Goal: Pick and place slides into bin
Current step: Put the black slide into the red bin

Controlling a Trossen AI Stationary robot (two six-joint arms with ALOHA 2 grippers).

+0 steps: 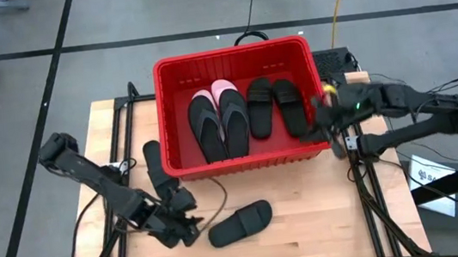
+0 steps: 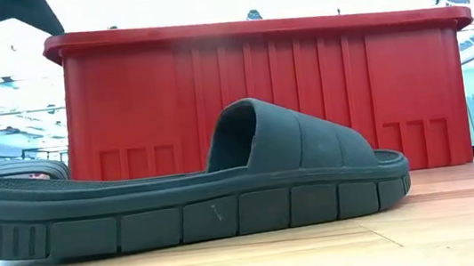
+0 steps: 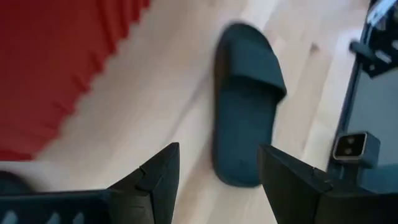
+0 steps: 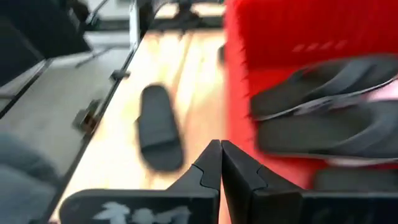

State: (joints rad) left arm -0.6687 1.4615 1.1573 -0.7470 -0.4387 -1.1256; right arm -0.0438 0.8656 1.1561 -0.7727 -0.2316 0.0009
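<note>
A red bin (image 1: 167, 73) stands at the table's far middle and holds two black-and-pink flip-flops and two black slides (image 1: 277, 106). One black slide (image 1: 240, 222) lies flat on its sole on the table in front of the bin; it also shows in the left wrist view (image 3: 245, 99) and the low view (image 2: 181, 189). Another black slide (image 1: 157, 167) lies left of the bin. My left gripper (image 1: 189, 222) is open and empty, just left of the near slide, pointing at it. My right gripper (image 1: 314, 127) is shut and empty by the bin's right wall.
The bin's tall red walls (image 2: 260, 103) rise behind the near slide. Black frame rails (image 1: 365, 186) run along the table's left and right sides. Bare wood (image 1: 310, 232) lies right of the near slide.
</note>
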